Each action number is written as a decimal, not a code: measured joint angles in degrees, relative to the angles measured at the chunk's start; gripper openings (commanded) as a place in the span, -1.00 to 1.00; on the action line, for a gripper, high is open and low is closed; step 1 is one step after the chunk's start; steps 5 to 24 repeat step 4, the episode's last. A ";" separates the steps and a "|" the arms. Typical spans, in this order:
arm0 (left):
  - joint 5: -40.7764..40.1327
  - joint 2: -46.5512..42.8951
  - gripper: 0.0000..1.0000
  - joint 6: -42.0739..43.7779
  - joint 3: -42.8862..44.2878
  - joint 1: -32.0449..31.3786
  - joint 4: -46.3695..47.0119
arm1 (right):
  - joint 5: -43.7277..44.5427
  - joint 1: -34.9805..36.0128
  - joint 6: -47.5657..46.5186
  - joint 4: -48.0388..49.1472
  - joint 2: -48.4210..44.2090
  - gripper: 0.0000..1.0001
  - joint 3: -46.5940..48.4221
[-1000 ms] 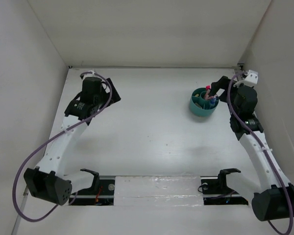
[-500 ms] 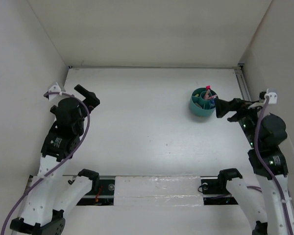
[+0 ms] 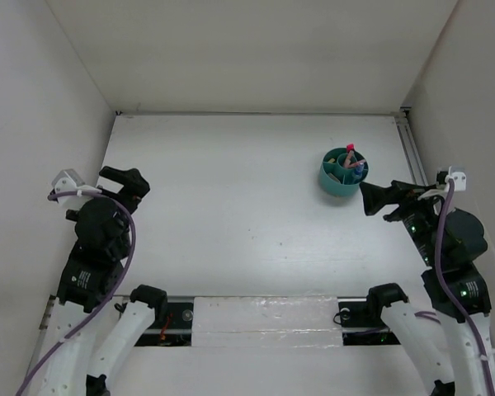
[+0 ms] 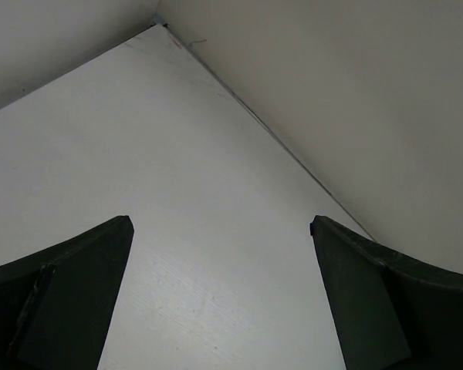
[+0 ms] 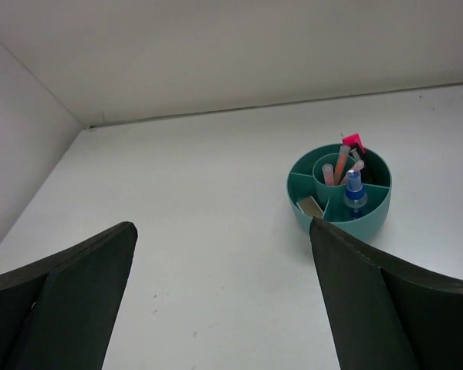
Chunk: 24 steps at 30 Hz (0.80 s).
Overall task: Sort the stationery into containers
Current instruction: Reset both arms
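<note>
The teal bowl (image 3: 343,172) stands at about 2 o'clock on the white surface (image 3: 247,223). It holds thin pink pens (image 5: 339,166) in its centre well, and a blue-capped tube (image 5: 355,189) and a tan block (image 5: 309,205) in outer compartments. The left end effector (image 3: 125,183), at 9 o'clock, and the right end effector (image 3: 379,200), near the bowl at its 4 o'clock but apart from it, are both released, with jaws spread and grasping nothing.

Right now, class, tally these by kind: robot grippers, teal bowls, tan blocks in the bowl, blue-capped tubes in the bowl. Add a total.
Grippers: 2 (left gripper, right gripper, both open and empty)
Teal bowl: 1
Tan block: 1
Blue-capped tube: 1
Total: 5
</note>
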 measured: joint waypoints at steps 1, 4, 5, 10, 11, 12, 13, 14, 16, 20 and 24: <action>-0.24 0.00 1.00 -0.17 -0.37 0.00 0.00 | 0.09 0.00 0.00 0.00 -0.09 1.00 0.00; -0.70 0.04 1.00 -0.48 -1.81 0.00 -0.07 | 0.31 0.00 0.00 -0.02 0.00 1.00 0.00; -0.70 0.04 1.00 -0.48 -1.81 0.00 -0.07 | 0.31 0.00 0.00 -0.02 0.00 1.00 0.00; -0.70 0.04 1.00 -0.48 -1.81 0.00 -0.07 | 0.31 0.00 0.00 -0.02 0.00 1.00 0.00; -0.70 0.04 1.00 -0.48 -1.81 0.00 -0.07 | 0.31 0.00 0.00 -0.02 0.00 1.00 0.00; -0.70 0.04 1.00 -0.48 -1.81 0.00 -0.07 | 0.31 0.00 0.00 -0.02 0.00 1.00 0.00; -0.70 0.04 1.00 -0.48 -1.81 0.00 -0.07 | 0.31 0.00 0.00 -0.02 0.00 1.00 0.00; -0.70 0.04 1.00 -0.48 -1.81 0.00 -0.07 | 0.31 0.00 0.00 -0.02 0.00 1.00 0.00; -0.70 0.04 1.00 -0.48 -1.81 0.00 -0.07 | 0.31 0.00 0.00 -0.02 0.00 1.00 0.00; -0.70 0.04 1.00 -0.48 -1.81 0.00 -0.07 | 0.31 0.00 0.00 -0.02 0.00 1.00 0.00; -0.70 0.04 1.00 -0.48 -1.81 0.00 -0.07 | 0.31 0.00 0.00 -0.02 0.00 1.00 0.00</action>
